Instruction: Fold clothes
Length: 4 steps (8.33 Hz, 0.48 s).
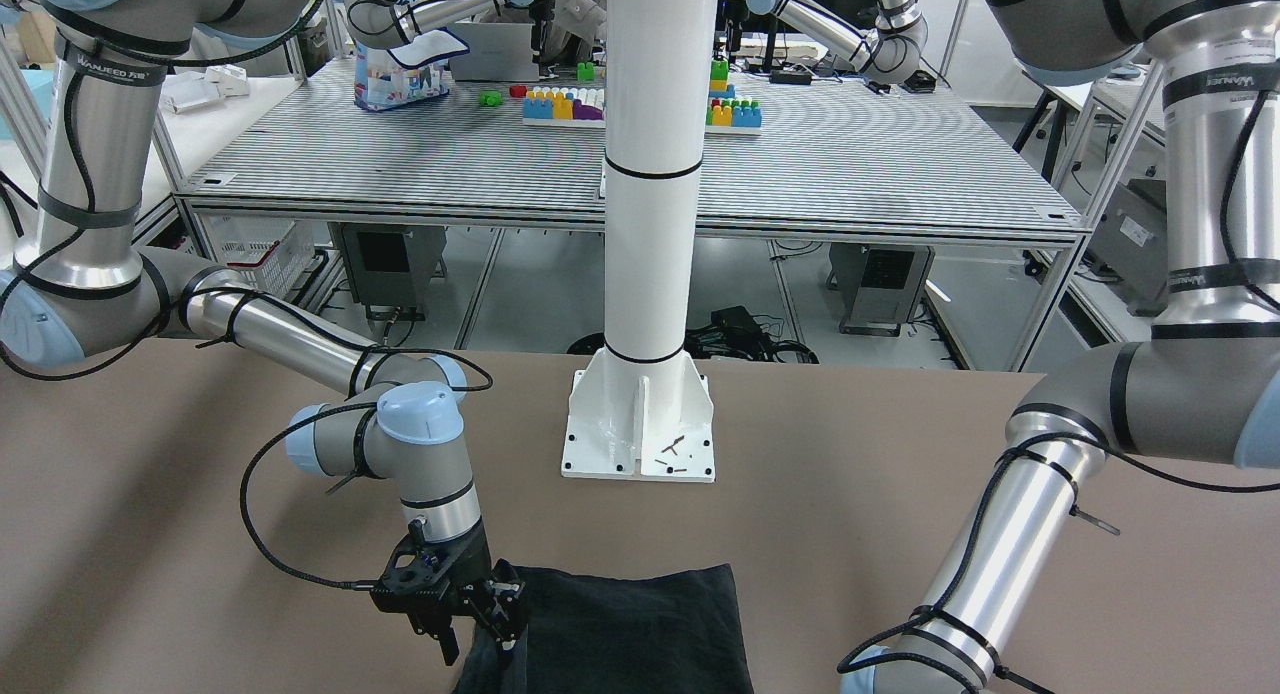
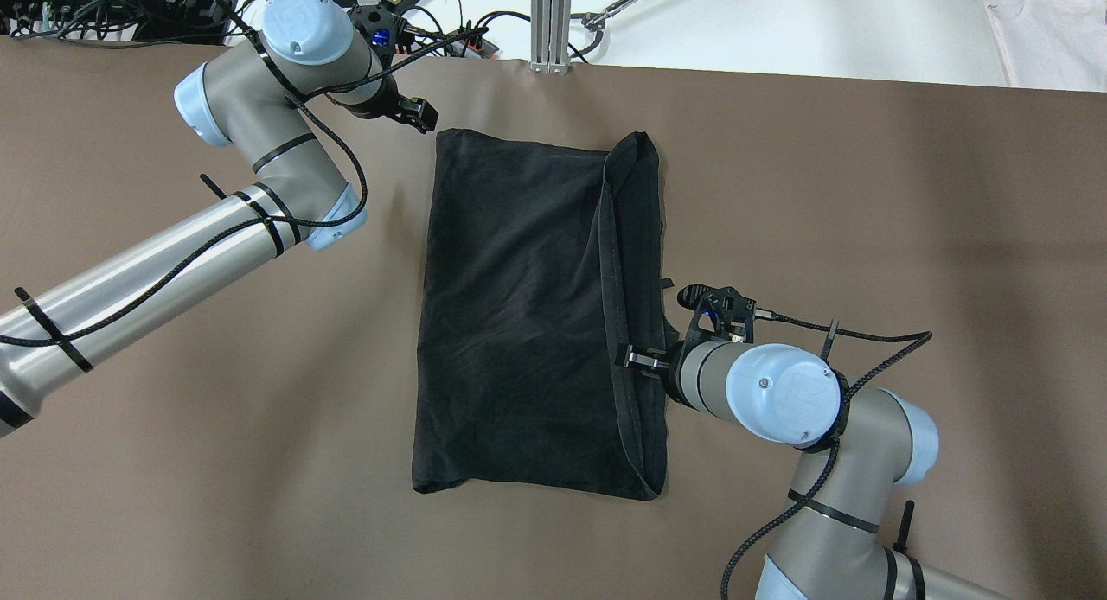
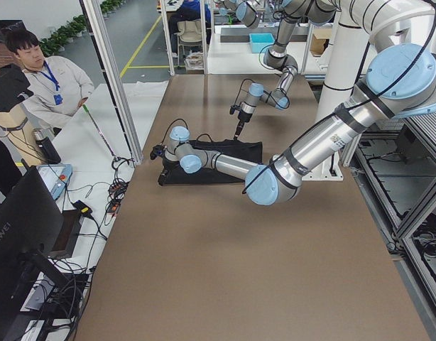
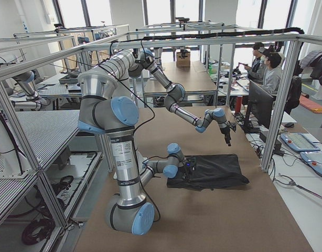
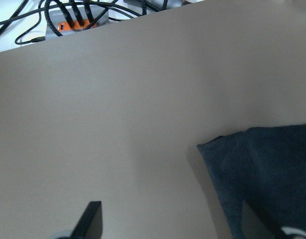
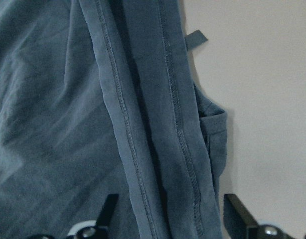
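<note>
Lying flat on the brown table (image 2: 173,410): the clothes (image 2: 519,315), one dark rectangle sitting about the centre in the overhead view, with long sides running from 12 to 6 o'clock. Showing a doubled strip along the 3 o'clock side, with two stitched hems (image 6: 175,124) running side by side there. In the front-facing view, sitting at 6 o'clock from the white pillar's base plate (image 1: 610,459), well apart from it.

Hovering with the left gripper (image 2: 419,114) just off the 11 o'clock corner of the clothes. In the left wrist view, standing with both fingers (image 5: 90,221) spread wide and gripping nothing, bare table lying between them and the corner of the clothes lying near the 3 o'clock finger.

Reaching with the right gripper (image 2: 636,358) over the 4 o'clock edge of the clothes. In the right wrist view, spreading its fingers (image 6: 109,211) wide, straddling the hemmed strip without pinching it. Contact between tips and clothes not showing clearly.
</note>
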Available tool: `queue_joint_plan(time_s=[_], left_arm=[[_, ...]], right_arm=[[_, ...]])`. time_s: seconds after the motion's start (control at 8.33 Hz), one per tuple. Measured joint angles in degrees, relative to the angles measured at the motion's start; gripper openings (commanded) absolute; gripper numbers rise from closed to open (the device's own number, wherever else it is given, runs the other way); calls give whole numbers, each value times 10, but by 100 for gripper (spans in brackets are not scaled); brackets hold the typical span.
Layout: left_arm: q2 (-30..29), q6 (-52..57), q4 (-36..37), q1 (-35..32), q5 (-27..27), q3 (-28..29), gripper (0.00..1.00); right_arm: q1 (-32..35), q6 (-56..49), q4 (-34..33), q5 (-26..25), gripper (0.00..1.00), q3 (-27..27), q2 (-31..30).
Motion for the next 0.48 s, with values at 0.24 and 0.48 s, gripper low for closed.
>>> queue_joint_plan(time_s=[0.24, 0.48], left_arm=[[1, 0, 0, 0, 0, 0, 100], [1, 0, 0, 0, 0, 0, 100]], right_arm=[[-24, -20, -70, -3, 89, 27, 8], [-87, -116, -104, -61, 69, 35, 9]])
